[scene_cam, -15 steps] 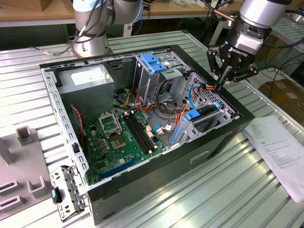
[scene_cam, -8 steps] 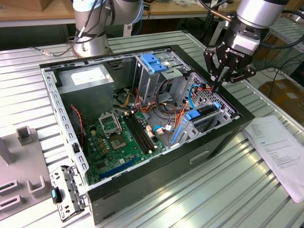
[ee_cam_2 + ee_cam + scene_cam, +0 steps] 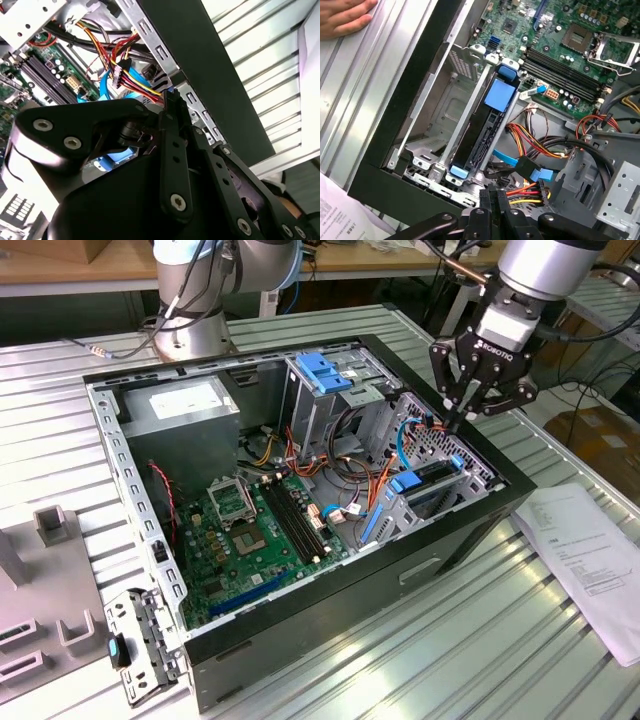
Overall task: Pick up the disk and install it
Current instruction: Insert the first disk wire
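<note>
Already the flat grey metal disk (image 3: 487,131) in its bright blue plastic carrier sits slotted in the bay at the open black computer case's (image 3: 330,605) corner. Fingers closed on the cables, the black gripper (image 3: 457,423) hovers above; any further seating needs a straight push.

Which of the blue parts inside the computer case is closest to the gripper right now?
The disk's blue carrier, seated in the bay directly below the gripper. The larger blue bracket tops the drive cage farther toward the exterior view's left.
</note>
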### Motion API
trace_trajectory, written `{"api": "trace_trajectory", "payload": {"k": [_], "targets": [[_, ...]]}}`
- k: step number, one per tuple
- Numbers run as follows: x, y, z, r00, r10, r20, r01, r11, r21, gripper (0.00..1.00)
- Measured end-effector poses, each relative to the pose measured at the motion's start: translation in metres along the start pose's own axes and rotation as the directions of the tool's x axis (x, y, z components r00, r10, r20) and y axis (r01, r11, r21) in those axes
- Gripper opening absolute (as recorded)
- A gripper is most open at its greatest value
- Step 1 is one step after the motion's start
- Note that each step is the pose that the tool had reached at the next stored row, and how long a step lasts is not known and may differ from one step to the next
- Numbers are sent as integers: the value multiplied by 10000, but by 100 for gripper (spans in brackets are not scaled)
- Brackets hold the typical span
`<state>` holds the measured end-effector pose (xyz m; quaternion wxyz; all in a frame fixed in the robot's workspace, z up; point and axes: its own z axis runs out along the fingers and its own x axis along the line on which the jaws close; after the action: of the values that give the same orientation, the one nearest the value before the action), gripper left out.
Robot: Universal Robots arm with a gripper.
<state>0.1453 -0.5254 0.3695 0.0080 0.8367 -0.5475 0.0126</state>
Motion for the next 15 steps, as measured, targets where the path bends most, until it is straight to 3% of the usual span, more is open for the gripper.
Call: {"api": "trace_trajectory", "payload": {"k": [7, 10, 12, 15], "targets": [[-4, 8, 1, 10000, 78, 0, -78, 10000, -2, 16], [-4, 9, 2, 9986, 538, -1, -538, 9986, -17, 16], [-4, 9, 4, 9945, 1051, -3, -1051, 9945, -32, 16], [-10, 22, 5, 9940, 1095, 0, -1095, 9940, -33, 16]]}}
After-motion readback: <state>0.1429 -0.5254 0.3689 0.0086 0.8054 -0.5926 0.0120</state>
